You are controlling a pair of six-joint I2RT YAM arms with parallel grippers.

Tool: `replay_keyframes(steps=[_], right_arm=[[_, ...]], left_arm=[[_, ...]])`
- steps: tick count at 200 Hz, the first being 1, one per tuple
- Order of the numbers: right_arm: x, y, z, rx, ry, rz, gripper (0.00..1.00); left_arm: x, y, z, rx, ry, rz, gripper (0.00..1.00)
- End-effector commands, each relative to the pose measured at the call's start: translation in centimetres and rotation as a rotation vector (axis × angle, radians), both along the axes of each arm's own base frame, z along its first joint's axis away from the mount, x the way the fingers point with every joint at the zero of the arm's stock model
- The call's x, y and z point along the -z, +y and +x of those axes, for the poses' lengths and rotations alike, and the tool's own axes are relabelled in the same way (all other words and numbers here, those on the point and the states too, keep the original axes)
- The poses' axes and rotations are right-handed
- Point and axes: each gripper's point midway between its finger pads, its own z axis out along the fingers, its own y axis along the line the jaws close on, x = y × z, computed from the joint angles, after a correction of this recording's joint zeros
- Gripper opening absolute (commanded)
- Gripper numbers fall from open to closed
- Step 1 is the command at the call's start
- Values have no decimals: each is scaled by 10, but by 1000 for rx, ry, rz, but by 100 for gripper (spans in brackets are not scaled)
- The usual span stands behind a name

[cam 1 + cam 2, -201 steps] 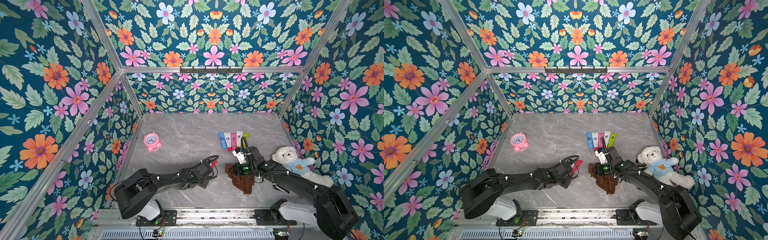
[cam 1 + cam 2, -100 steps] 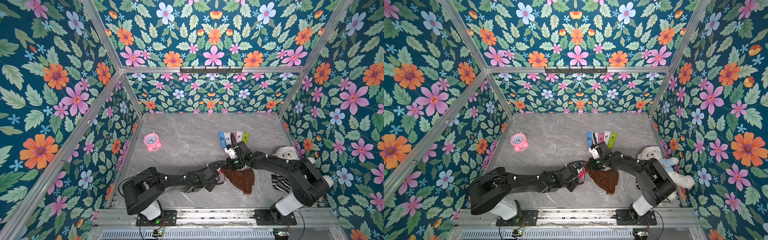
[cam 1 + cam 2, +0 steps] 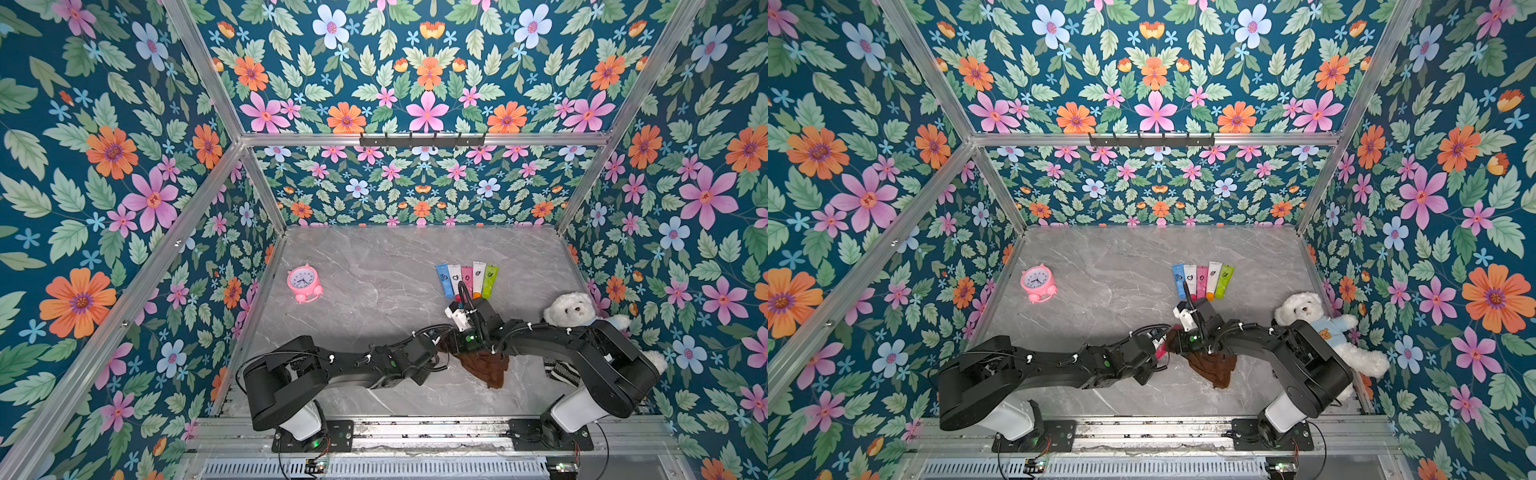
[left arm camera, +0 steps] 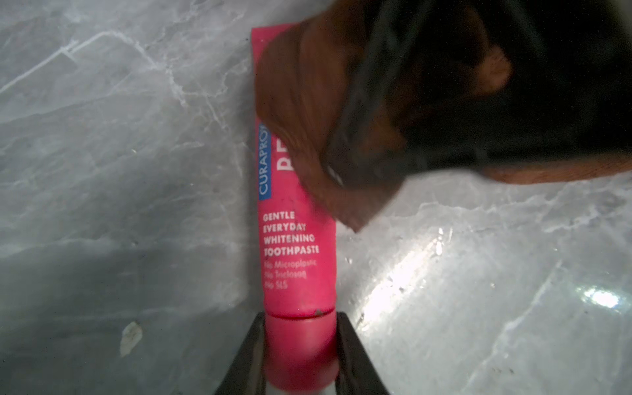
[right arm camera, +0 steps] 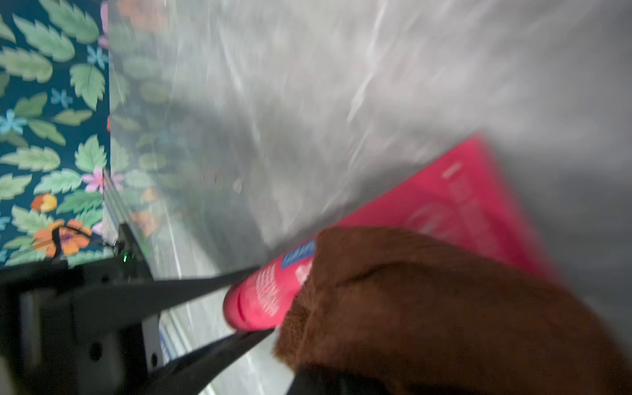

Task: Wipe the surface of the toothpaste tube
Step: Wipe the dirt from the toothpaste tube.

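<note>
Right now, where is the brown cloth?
In both top views the cloth is at the table's front, right of centre, held by the right gripper over the pink tube in the left gripper.

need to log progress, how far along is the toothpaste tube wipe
Done: the left end effector clamps the pink toothpaste tube by its cap, and the right end effector grips the brown cloth. In hand: the cloth lies over the tube's flat-end half, blurred as if mid-stroke. Left: the printed half near the cap is uncovered; whether it was wiped cannot be told.
</note>
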Motion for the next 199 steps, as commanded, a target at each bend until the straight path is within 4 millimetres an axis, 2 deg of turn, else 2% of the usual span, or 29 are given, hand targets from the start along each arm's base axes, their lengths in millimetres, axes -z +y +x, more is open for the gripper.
replay_keyframes(steps=[1, 13, 23, 36, 49, 75, 96, 112, 128, 156, 179, 199], right_arm=[[-6, 21, -22, -24, 82, 93, 0], [-5, 25, -25, -21, 96, 118, 0], [1, 17, -21, 15, 87, 91, 0], [6, 2, -9, 64, 77, 56, 0], [5, -17, 12, 135, 62, 61, 0], [-15, -42, 43, 203, -6, 41, 0], [-36, -43, 57, 202, -71, 30, 0], [-42, -38, 63, 189, -85, 47, 0], [-37, -34, 65, 181, -72, 50, 0], [-12, -36, 60, 176, -25, 11, 0], [8, -41, 46, 162, 1, -55, 0], [11, -39, 31, 147, 19, -50, 0]], left_arm=[[10, 9, -7, 21, 27, 52, 0], [11, 8, -7, 24, 28, 52, 0], [10, 8, -7, 26, 27, 52, 0], [9, 8, -8, 30, 28, 46, 0], [9, 8, -9, 33, 30, 41, 0], [11, 9, -12, 37, 45, 36, 0], [14, 12, -16, 36, 56, 34, 0], [15, 11, -19, 37, 62, 33, 0], [16, 9, -21, 42, 68, 34, 0], [18, 7, -22, 45, 67, 42, 0], [20, 7, -22, 42, 72, 49, 0], [23, 5, -21, 43, 78, 64, 0]])
